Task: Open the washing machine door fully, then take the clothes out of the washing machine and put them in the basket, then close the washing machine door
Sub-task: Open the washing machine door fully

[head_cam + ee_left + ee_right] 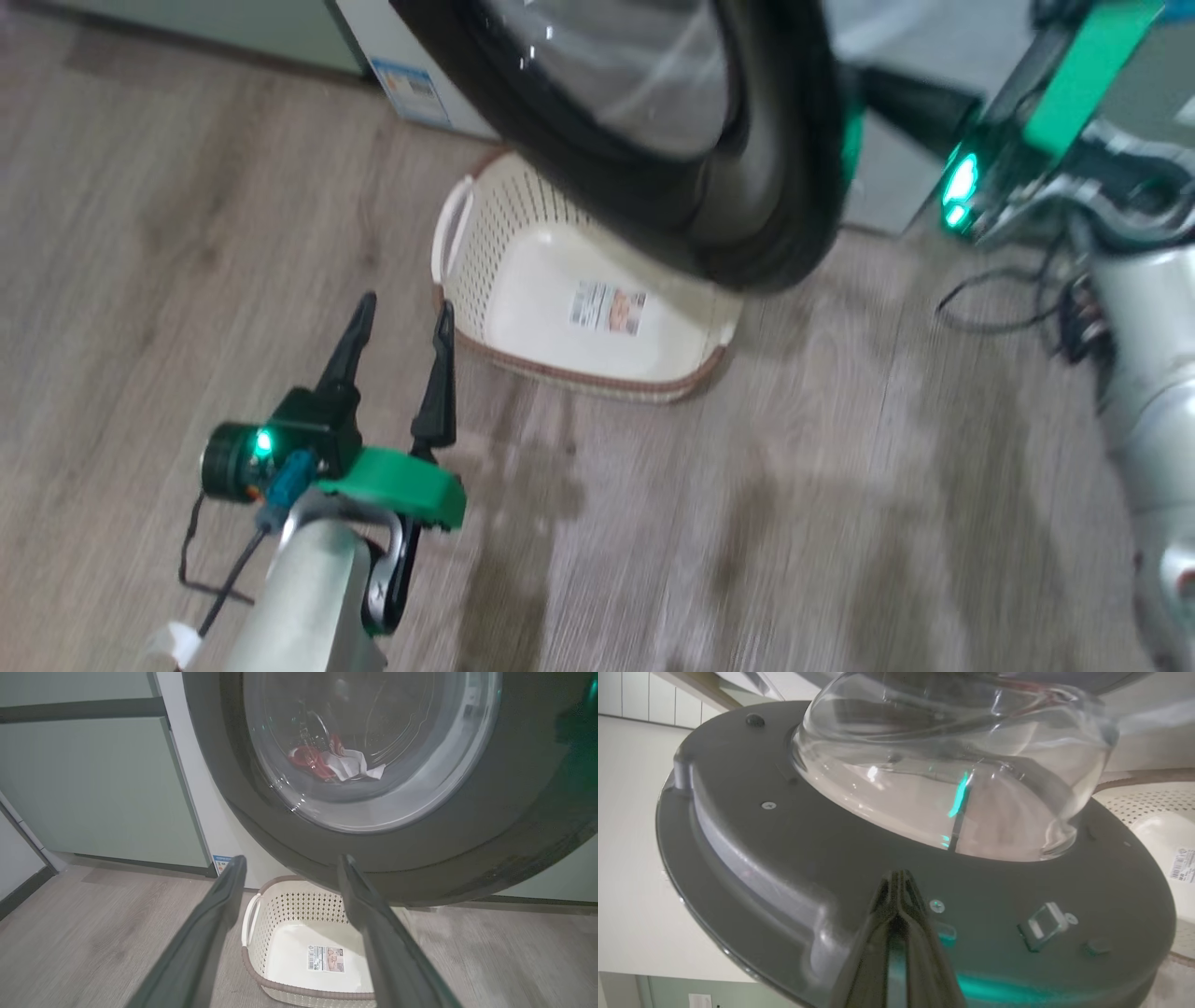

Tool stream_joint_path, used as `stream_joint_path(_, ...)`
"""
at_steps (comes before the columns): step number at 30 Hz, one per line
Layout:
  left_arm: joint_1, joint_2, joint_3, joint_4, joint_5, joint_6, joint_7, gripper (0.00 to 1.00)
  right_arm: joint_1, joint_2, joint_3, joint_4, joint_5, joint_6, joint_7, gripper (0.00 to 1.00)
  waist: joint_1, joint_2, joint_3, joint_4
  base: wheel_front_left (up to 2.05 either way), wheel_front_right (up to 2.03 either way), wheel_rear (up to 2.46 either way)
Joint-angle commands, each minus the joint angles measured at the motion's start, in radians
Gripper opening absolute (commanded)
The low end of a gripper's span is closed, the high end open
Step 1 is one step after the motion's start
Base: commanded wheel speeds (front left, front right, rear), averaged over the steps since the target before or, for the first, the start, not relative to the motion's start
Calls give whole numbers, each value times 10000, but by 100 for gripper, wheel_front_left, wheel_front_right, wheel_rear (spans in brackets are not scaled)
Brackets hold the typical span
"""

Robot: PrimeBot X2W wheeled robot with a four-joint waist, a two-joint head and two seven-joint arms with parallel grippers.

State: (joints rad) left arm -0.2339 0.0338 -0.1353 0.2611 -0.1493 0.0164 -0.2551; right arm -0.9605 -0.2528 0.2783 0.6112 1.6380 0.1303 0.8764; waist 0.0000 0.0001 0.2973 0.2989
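Observation:
The washing machine door [747,215] stands partly swung out, its black ring above the basket [523,280]. In the right wrist view my right gripper [899,879] is shut with nothing in it, tips against the door's inner frame [794,858] below the glass bowl [952,765]. In the head view the right gripper [882,91] reaches behind the door's rim. My left gripper [401,322] hangs open over the floor, left of the basket. Through the door glass [411,779] the red and white clothes [334,760] lie in the drum. The basket [299,905] holds nothing but its label.
The white washing machine [411,56] with its blue sticker [411,89] stands at the back. Pale green cabinets [103,788] are to its left. A black cable [990,303] hangs from my right arm above the wood floor.

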Motion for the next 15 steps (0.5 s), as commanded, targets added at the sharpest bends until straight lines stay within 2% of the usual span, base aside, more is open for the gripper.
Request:
stream_joint_path(1, 43, 164, 411, -213, 135, -114, -67, 100, 290, 373, 81, -406, 117, 4, 123, 0, 0, -1, -634, 168, 0, 0, 0)
stream_joint_path(8, 515, 164, 587, -65, 344, -371, -67, 100, 1498, 1146, 279, -373, 36, 4, 346, 0, 0, -1, -1496, 639, 0, 0, 0)
stream_joint_path(15, 642, 164, 543, 11, 403, -516, -67, 100, 2160, 1724, 560, -361, 4, 4, 492, 0, 0, -1, -1756, 1196, 0, 0, 0)
